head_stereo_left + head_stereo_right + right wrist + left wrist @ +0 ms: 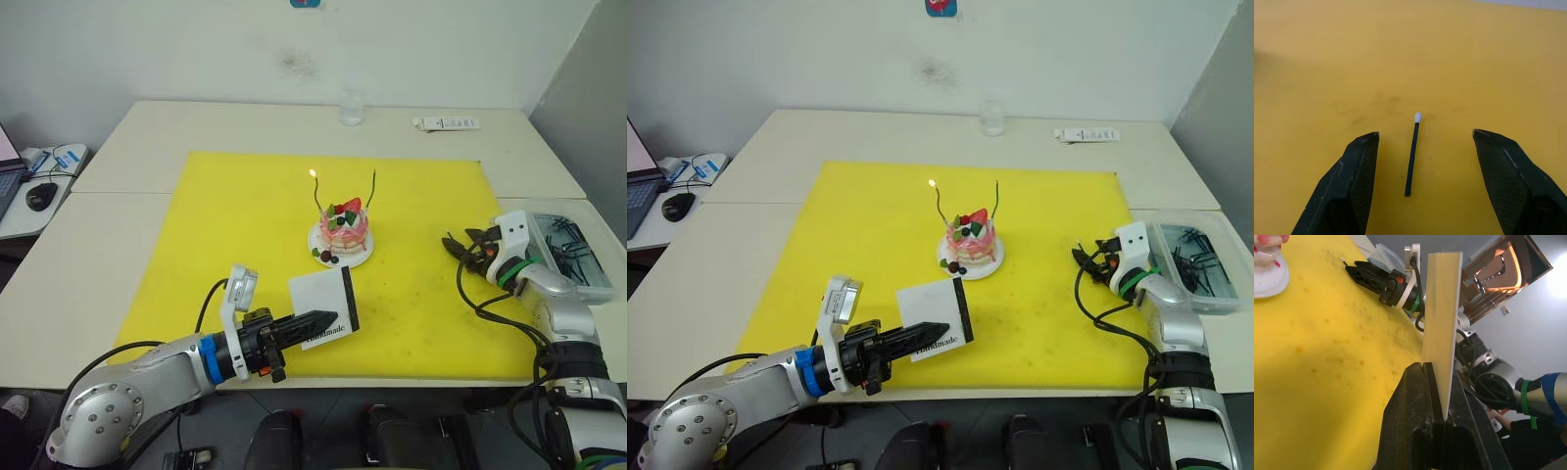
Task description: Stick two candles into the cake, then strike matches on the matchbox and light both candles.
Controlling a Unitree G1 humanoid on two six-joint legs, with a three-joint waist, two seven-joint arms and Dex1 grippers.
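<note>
**Second match lined up for the pick**

Both candles (317, 189) stand in the cake (345, 230), 1 alight. Left gripper (315, 319) clamps the matchbox (324, 304) upright. Right gripper (1422, 142), fingers spread, straddles a match (1412, 155) on the mat (245, 245): next it should pinch, lift and strike.

- Both eye views look forward and down from the head, sharing the worktop (118, 294), mat (245, 225) and cake (343, 233).
- Left wrist view looks low along its claw (1437, 396) across the mat, close.
- Right wrist view looks down at the mat, very near a match (1412, 154).
</note>
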